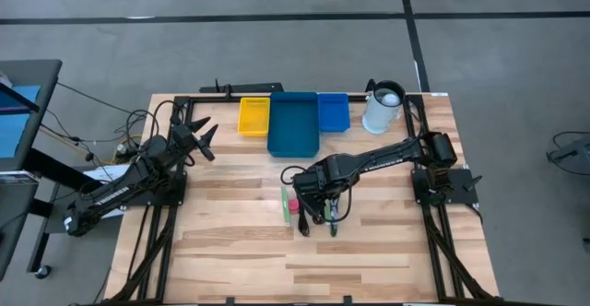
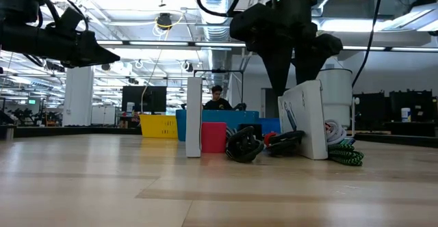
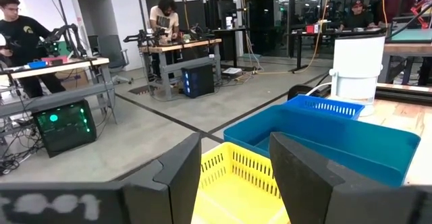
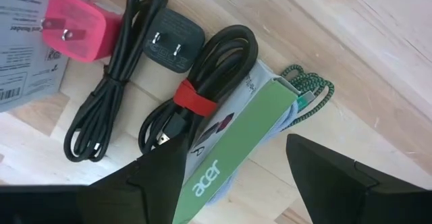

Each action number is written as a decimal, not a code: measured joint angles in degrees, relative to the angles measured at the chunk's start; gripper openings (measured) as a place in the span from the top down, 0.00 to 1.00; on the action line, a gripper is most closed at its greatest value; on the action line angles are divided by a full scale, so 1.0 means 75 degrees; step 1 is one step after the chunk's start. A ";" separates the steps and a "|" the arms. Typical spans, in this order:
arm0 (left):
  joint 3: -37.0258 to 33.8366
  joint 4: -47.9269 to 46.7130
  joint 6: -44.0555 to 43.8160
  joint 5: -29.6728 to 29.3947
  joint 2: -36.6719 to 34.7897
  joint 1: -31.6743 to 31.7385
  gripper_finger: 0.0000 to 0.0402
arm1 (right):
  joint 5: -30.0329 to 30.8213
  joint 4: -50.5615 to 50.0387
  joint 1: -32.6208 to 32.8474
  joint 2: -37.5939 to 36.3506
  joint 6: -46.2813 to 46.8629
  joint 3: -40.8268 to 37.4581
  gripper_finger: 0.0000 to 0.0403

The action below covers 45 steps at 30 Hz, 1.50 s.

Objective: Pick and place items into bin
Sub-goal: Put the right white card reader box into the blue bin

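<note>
Your right claw (image 4: pixel 233 177) hangs with fingers apart astride the green Acer box (image 4: pixel 233 153), which stands on its edge on the bench (image 1: pixel 369 251) beside a green braided cable (image 4: pixel 307 89). Beside it lie a black cable with a red tie (image 4: pixel 202 92), another black cable (image 4: pixel 111 96), a black plug (image 4: pixel 173 43) and a pink plug (image 4: pixel 74 27). The blue bin (image 1: pixel 293 122) sits between yellow tray (image 1: pixel 253 115) and small blue tray (image 1: pixel 333 111). Your left claw (image 3: pixel 233 177) waits apart near the yellow tray.

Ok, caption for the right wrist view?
Open right gripper poised over green Acer box beside black coiled cables.
</note>
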 joint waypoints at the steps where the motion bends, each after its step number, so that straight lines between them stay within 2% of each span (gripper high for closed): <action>1: 0.0001 0.0001 -0.0016 0.0000 0.0000 0.0000 0.59 | 0.0001 -0.0001 0.0000 0.0000 0.0003 0.0000 0.38; 33: 0.0002 0.0001 -0.0032 0.0000 -0.0003 -0.0002 0.59 | -0.0011 0.0029 -0.0003 0.0000 0.0061 0.0003 0.39; 45: 0.0002 0.0001 -0.0023 -0.0003 -0.0003 -0.0002 0.59 | -0.0014 0.0035 -0.0003 0.0000 0.0061 0.0003 0.54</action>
